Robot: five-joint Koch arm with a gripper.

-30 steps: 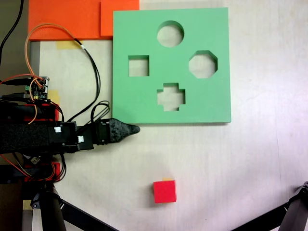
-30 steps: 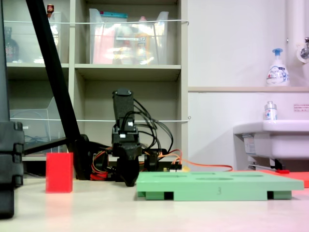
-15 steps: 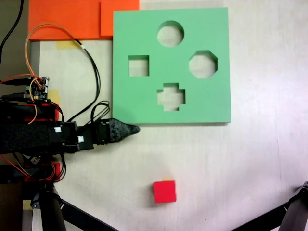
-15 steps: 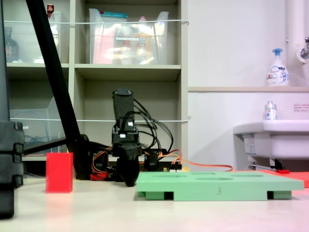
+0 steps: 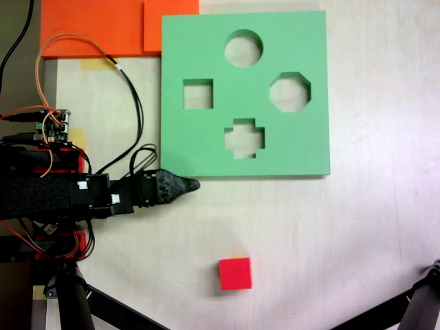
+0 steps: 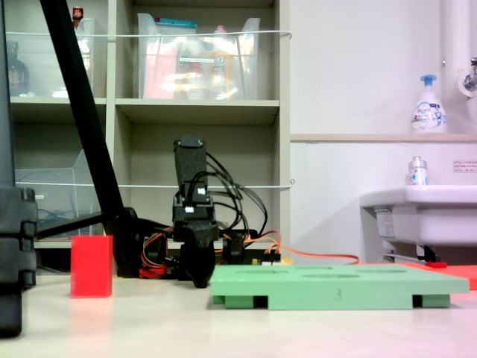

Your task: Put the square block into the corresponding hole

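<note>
Resting unmoved — fingers (image 5: pixel 185 184), red cube (image 5: pixel 235 273)

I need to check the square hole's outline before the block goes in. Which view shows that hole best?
The first exterior view: it looks straight down on the green board, so the square hole shows its full outline, empty. The second exterior view sees the board edge-on; the cutouts are only thin slivers on top, and the square one cannot be told apart.

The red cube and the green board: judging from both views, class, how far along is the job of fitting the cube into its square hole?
Nothing looks done yet. The red cube sits on the table, apart from the green board, and the square hole is empty. Nothing is in hand: the gripper rests near the board's corner, holding nothing. Left: reach the cube, grasp it, carry it over, and insert it.
</note>
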